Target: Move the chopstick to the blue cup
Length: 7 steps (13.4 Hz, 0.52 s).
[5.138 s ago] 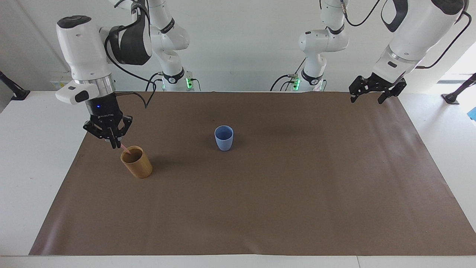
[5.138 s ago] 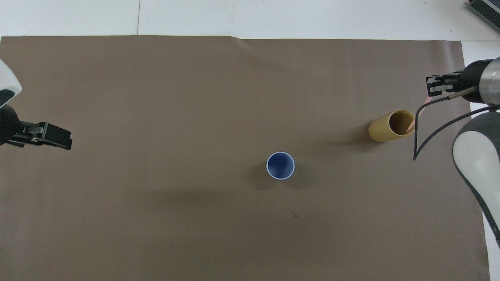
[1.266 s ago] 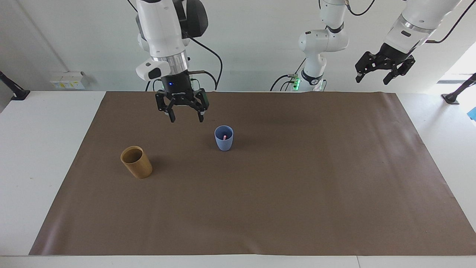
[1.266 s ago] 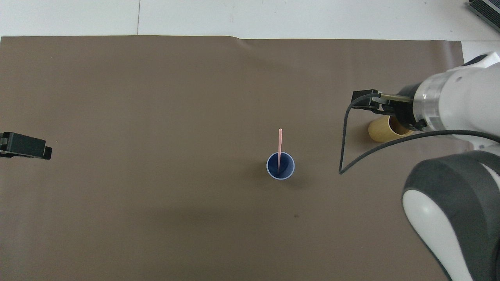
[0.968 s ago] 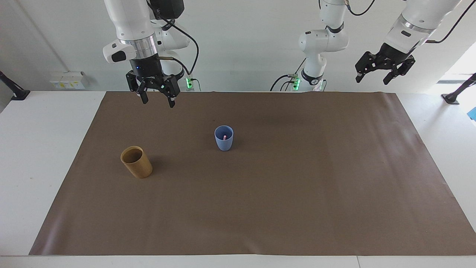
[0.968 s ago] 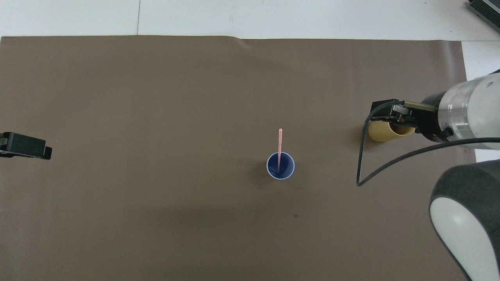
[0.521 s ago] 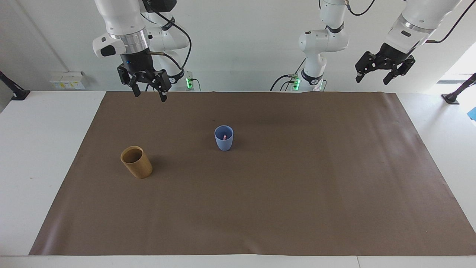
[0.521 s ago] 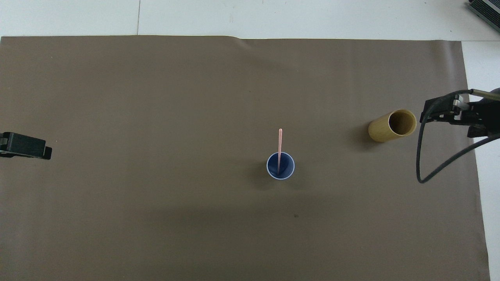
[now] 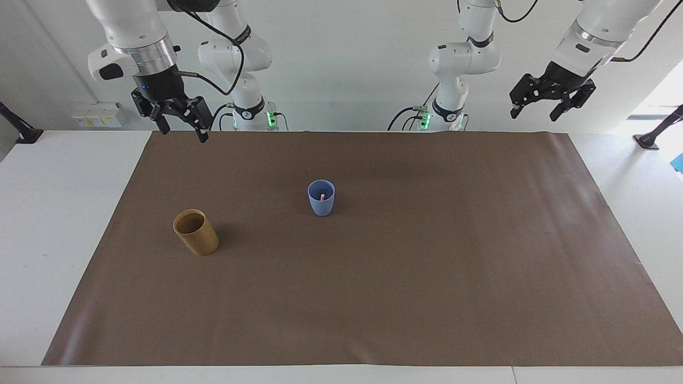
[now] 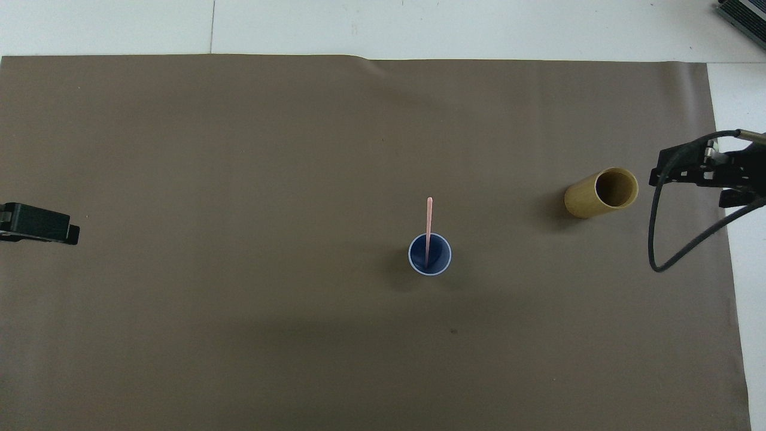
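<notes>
The light-blue cup (image 9: pixel 321 198) stands upright mid-mat; it also shows in the overhead view (image 10: pixel 429 254). One pale-pink chopstick (image 10: pixel 428 218) stands in it, leaning on the rim; only its tip (image 9: pixel 323 197) shows in the facing view. My right gripper (image 9: pixel 183 132) is open and empty, raised over the mat's edge by the robots at the right arm's end, well apart from both cups; it also shows in the overhead view (image 10: pixel 664 170). My left gripper (image 9: pixel 533 114) waits open and raised at the left arm's end, and shows in the overhead view (image 10: pixel 66 227).
A tan-brown cup (image 9: pixel 196 232) stands upright toward the right arm's end of the brown mat (image 9: pixel 427 277), with nothing showing inside; it also shows in the overhead view (image 10: pixel 600 193). White table borders the mat.
The chopstick, once in the tan cup under my right gripper, now stands in the blue cup. My right gripper has drawn back, open, toward the right arm's end. The left gripper rose earlier, then stayed still.
</notes>
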Each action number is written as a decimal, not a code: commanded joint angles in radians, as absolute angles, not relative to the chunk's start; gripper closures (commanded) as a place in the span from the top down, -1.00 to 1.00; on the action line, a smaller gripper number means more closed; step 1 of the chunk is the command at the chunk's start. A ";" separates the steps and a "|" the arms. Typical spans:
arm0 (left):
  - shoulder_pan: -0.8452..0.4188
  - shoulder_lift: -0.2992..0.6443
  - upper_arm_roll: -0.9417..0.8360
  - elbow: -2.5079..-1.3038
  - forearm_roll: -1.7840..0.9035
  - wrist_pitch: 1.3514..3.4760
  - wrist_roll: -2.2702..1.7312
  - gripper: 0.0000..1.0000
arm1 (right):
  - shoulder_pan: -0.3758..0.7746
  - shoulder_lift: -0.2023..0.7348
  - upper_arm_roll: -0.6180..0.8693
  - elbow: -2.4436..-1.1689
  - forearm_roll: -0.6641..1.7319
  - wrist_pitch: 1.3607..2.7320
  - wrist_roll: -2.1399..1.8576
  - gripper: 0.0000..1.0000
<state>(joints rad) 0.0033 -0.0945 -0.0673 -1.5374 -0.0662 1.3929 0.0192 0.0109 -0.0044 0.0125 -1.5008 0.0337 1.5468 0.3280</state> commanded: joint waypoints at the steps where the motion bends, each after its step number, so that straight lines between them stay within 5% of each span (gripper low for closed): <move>1: 0.011 -0.104 -0.067 -1.536 -0.074 1.376 0.025 1.00 | -0.002 -0.021 0.021 -1.522 0.060 1.540 0.302 1.00; 7: 0.009 -0.106 -0.071 -1.537 -0.032 1.374 0.031 1.00 | 0.009 -0.038 0.021 -1.551 0.025 1.540 0.244 1.00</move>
